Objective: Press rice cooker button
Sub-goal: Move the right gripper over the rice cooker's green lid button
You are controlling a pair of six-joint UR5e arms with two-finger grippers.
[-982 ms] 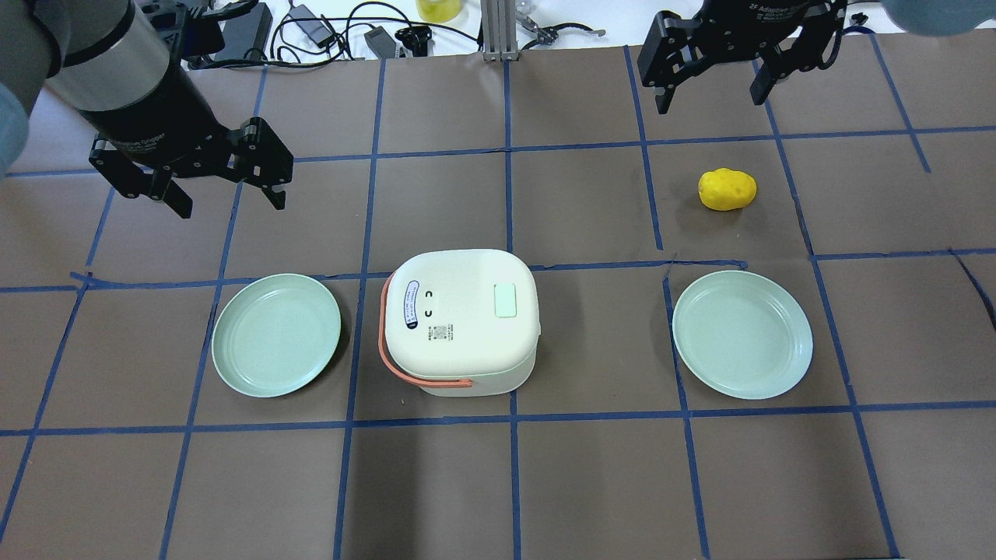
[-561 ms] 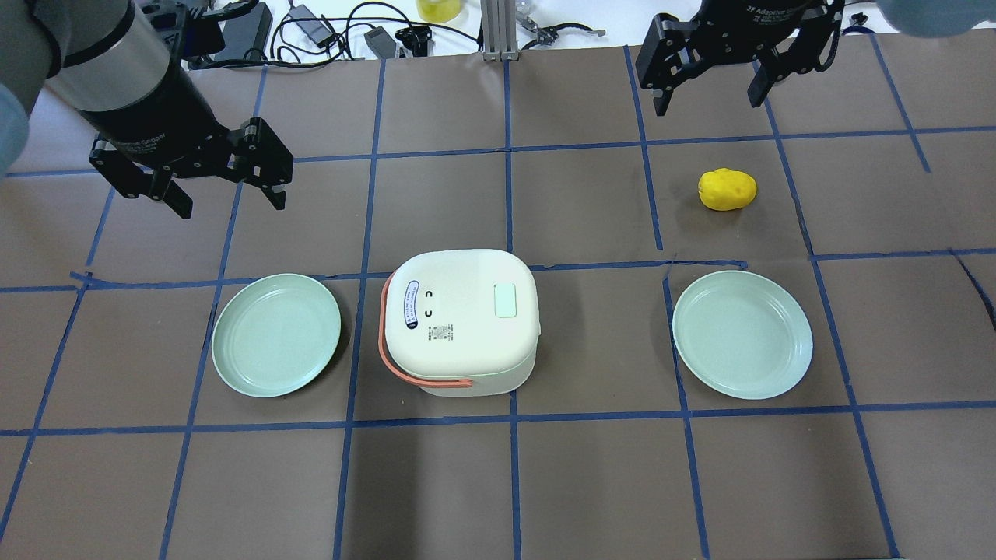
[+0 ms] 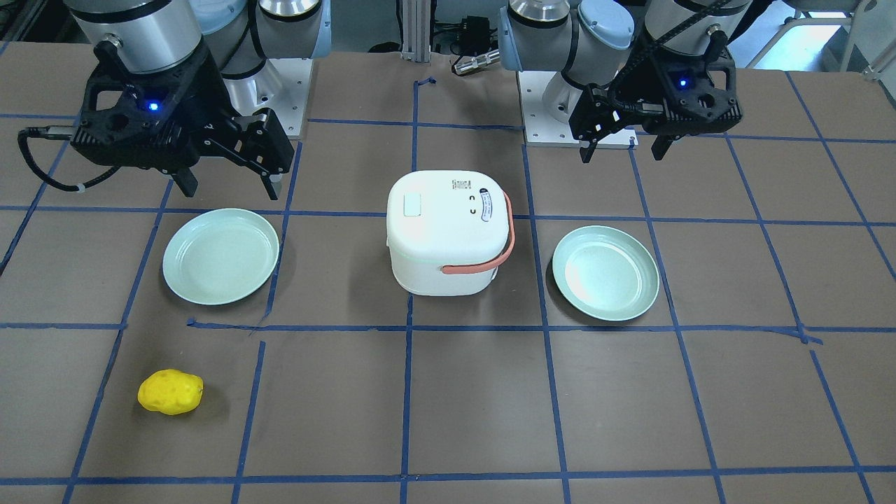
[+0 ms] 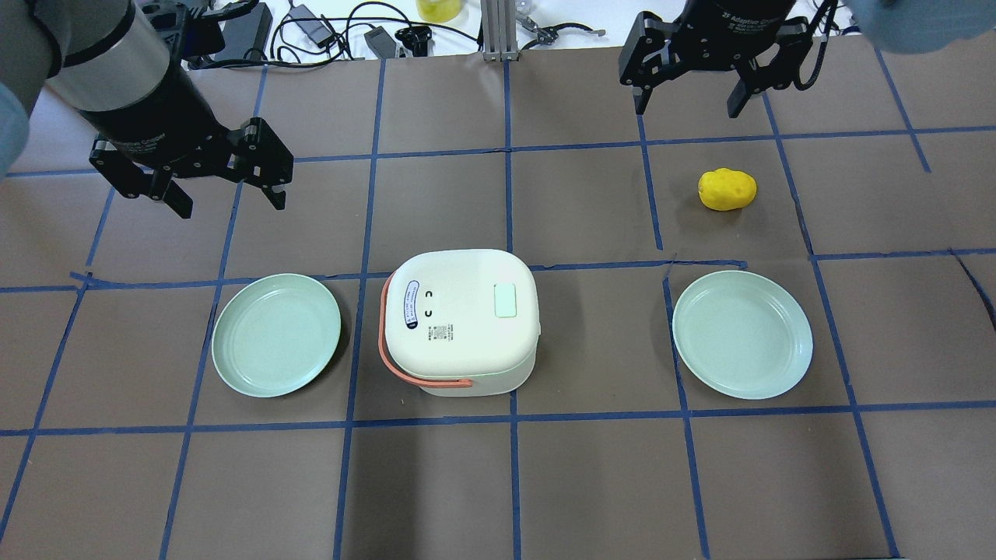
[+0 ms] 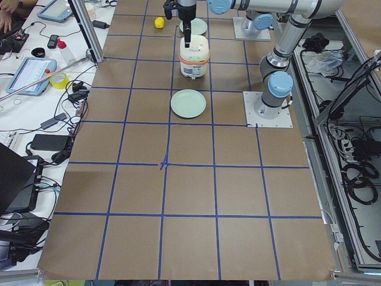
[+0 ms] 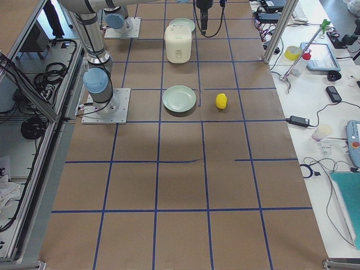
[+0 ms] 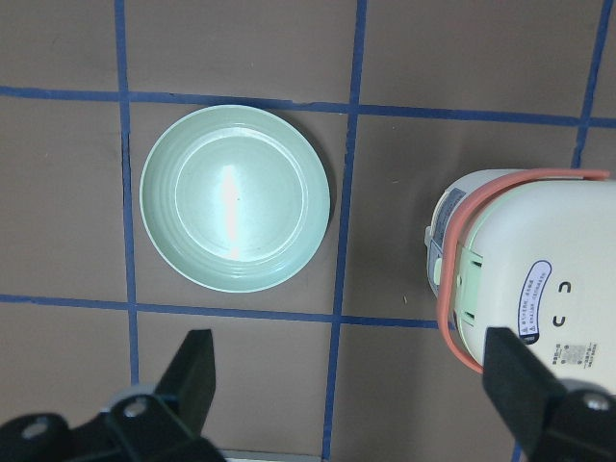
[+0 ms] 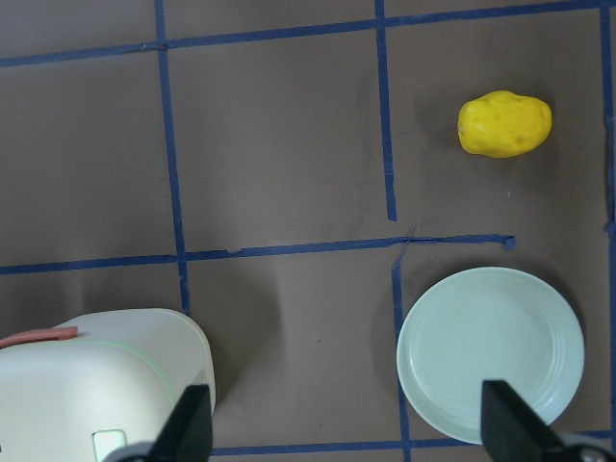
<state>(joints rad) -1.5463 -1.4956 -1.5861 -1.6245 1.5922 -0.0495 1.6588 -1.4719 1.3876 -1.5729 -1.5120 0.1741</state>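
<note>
The white rice cooker [image 4: 459, 319] with its coral handle stands shut at the table's middle, also in the front view [image 3: 448, 231]. A pale green rectangular button [image 4: 506, 299] sits on its lid, also in the front view [image 3: 412, 206]. My left gripper [image 4: 231, 204] is open and empty, hovering to the far left of the cooker. In the left wrist view the cooker [image 7: 520, 279] is at the right edge. My right gripper [image 4: 686, 109] is open and empty, high at the far right. In the right wrist view the cooker [image 8: 96, 375] is at the bottom left.
A pale green plate [image 4: 276, 334] lies left of the cooker and another [image 4: 741, 334] lies to its right. A yellow potato [image 4: 727, 189] lies beyond the right plate. Cables and adapters [image 4: 327, 31] lie past the far edge.
My right gripper has moved a little to the left and slightly nearer the robot. My left gripper and the cooker have not moved.
</note>
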